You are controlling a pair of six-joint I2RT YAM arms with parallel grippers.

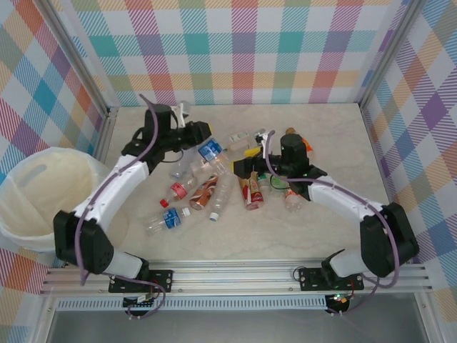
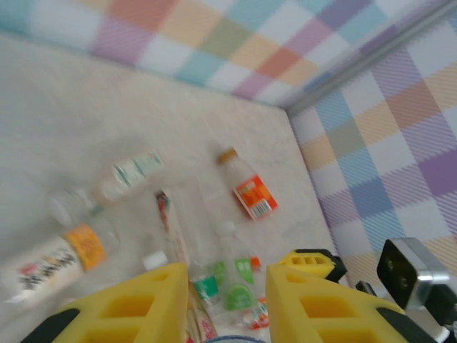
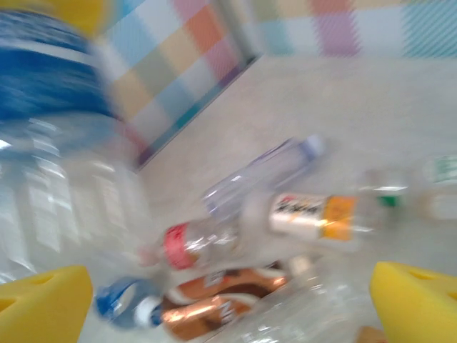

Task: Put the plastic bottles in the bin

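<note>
bin (image 1: 30,214) bag-lined | left tool (image 2: 227,304) clamps blue-label bottle (image 1: 210,151) | right tool (image 3: 230,304) apart

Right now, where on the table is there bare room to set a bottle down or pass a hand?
Bare table: the near strip between bottles and rail; the far strip under the back wall; the right corner between right arm and side wall. Crowded: the middle, where bottles lie packed together.
</note>
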